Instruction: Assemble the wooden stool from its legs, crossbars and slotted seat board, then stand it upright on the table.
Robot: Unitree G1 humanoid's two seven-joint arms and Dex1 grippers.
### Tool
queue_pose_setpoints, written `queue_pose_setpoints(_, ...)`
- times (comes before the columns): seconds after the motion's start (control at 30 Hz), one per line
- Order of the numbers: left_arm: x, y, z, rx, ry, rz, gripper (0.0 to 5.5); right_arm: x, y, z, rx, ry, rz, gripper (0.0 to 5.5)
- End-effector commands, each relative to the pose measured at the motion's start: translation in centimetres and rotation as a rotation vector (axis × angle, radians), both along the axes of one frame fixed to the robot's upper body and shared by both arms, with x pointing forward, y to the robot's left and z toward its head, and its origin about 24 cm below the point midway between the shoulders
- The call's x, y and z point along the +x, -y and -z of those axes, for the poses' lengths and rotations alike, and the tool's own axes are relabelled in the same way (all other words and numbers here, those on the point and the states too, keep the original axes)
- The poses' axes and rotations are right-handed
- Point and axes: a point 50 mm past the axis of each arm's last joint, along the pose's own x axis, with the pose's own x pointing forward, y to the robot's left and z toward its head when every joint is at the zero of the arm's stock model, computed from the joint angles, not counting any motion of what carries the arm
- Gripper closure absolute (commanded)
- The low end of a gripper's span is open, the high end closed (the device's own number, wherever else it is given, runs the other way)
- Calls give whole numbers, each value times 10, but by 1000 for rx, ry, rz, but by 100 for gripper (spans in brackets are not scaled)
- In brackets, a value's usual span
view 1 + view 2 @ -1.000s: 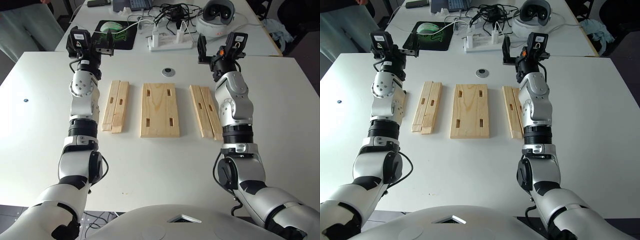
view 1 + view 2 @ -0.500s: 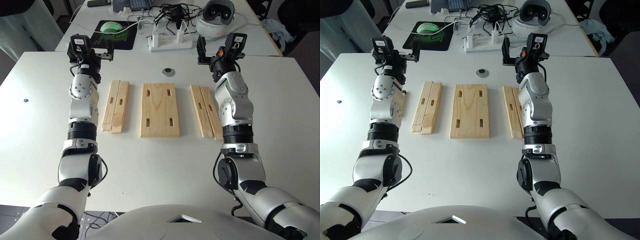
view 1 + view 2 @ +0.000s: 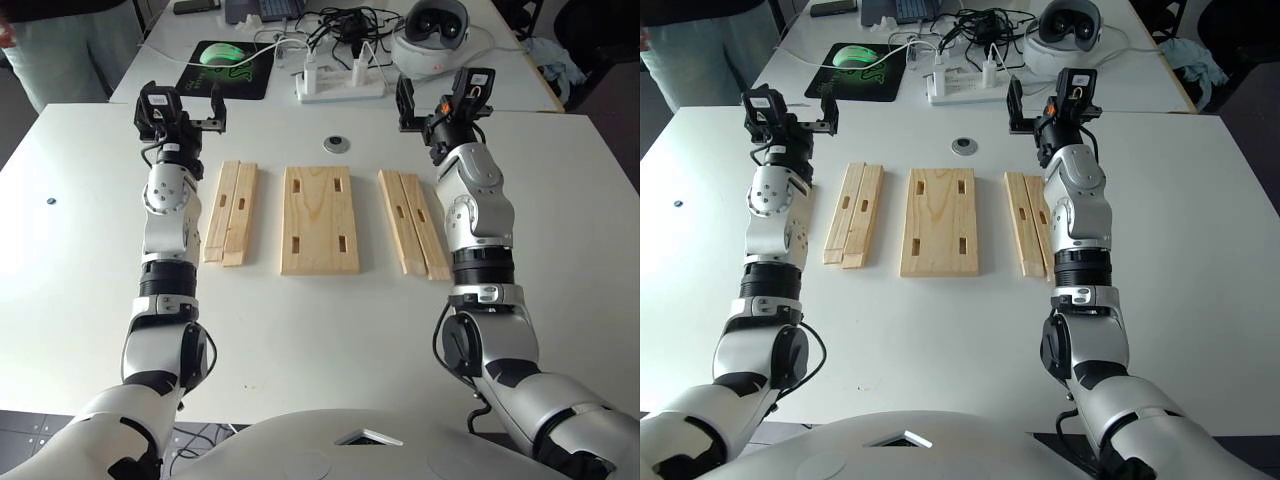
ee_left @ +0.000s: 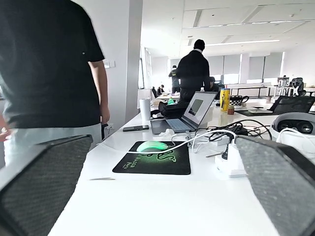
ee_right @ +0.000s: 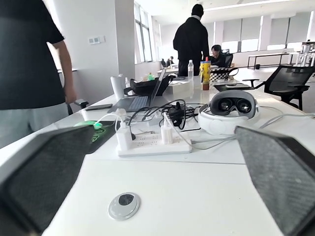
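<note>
The slotted seat board [image 3: 320,220] lies flat mid-table. To its left lie two slotted wooden pieces [image 3: 232,212] side by side, and two more [image 3: 412,222] lie to its right. Another strip of wood [image 3: 804,208] peeks out beside my left forearm. My left gripper [image 3: 182,112] hovers above the table behind the left pieces, open and holding nothing; its pads [image 4: 44,182] stand wide apart in the left wrist view. Behind the right pieces my right gripper [image 3: 445,103] is also open and holds nothing, its pads [image 5: 280,172] far apart.
A round grommet [image 3: 337,145] sits in the table behind the board. On the desk beyond are a power strip [image 3: 340,82] with cables, a headset [image 3: 430,35] and a mouse pad [image 3: 232,62] with a mouse. A person stands at the far left.
My left gripper has come slightly lower and nearer, turning a little. The right arm has barely shifted. The wooden parts have not moved.
</note>
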Motion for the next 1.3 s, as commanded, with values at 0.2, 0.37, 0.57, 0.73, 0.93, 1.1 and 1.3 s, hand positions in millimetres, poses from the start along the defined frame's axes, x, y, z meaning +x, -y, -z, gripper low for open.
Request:
queue_pose_setpoints(0.2,-12,-6,7,-17,-18,-56,10,2,14,-6,-61,-14,-25,11)
queue_pose_setpoints(0.37,-23,-23,11,-15,-21,-124,10,-2,49,-1,-111,-71,11,11)
queue_pose_setpoints(0.57,-27,-24,12,-7,-35,-125,10,-24,88,29,-199,-198,67,11)
queue_pose_setpoints(0.73,-28,-27,8,-4,-33,-132,10,-46,107,59,-250,-326,85,11)
queue_pose_setpoints(0.93,-24,-27,3,12,-34,-109,10,-59,113,74,-273,-392,79,11)
queue_pose_setpoints(1.1,-21,-27,0,15,-30,-100,10,-61,112,79,-308,-432,30,11)
queue_pose_setpoints(1.3,-25,-27,2,10,-34,-109,10,-61,114,84,-397,-473,39,11)
